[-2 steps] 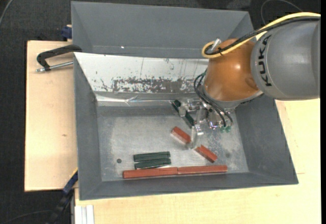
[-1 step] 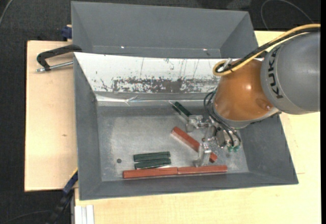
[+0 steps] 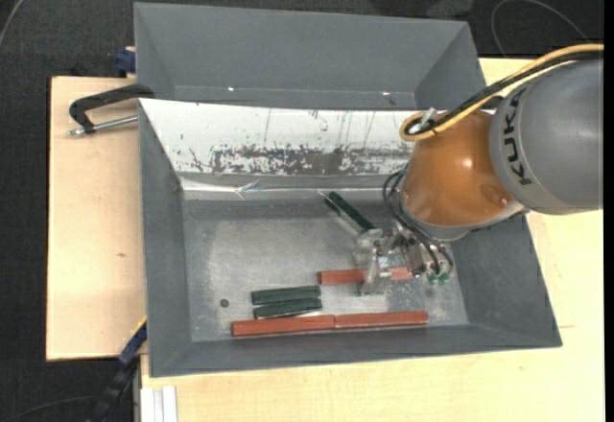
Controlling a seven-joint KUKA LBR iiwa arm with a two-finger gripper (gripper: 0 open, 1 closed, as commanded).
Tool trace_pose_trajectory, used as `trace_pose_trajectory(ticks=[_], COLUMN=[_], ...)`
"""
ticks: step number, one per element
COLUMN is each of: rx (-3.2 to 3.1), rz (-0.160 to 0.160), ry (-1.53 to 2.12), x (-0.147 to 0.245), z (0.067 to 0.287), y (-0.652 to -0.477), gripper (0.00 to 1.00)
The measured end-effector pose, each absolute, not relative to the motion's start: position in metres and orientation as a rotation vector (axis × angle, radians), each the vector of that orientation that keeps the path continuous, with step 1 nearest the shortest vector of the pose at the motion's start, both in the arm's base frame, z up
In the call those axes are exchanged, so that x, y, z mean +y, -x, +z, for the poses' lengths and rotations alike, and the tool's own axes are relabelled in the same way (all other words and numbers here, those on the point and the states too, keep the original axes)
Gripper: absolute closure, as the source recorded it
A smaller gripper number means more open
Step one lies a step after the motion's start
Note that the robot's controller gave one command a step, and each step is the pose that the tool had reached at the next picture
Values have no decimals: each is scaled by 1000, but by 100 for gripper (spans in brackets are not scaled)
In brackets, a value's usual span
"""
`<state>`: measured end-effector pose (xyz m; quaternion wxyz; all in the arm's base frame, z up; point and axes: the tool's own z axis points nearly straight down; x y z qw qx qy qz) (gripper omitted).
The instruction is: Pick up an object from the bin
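My gripper (image 3: 376,274) hangs low over the bin's right middle, under the orange wrist cover. Its fingers stand right at a short red bar (image 3: 338,277) that lies flat on the floor, at the bar's right end. Whether the bar is between the fingers I cannot make out. A dark green stick (image 3: 347,211) lies slanted just behind the gripper, near the back wall.
Two dark green bars (image 3: 286,301) lie side by side left of the gripper. Two red bars lie end to end along the front wall. A small dark dot (image 3: 224,305) sits on the floor at the left.
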<state>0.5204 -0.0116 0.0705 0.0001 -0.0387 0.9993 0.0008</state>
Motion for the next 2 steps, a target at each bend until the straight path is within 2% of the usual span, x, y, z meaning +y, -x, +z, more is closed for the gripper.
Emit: trace_pose_trajectory(ticks=[1, 2], rx=[2999, 2989], rz=[-1, -6], ry=[903, 912], x=[2, 5], z=[125, 302], y=[-535, -531], gripper=[100, 100])
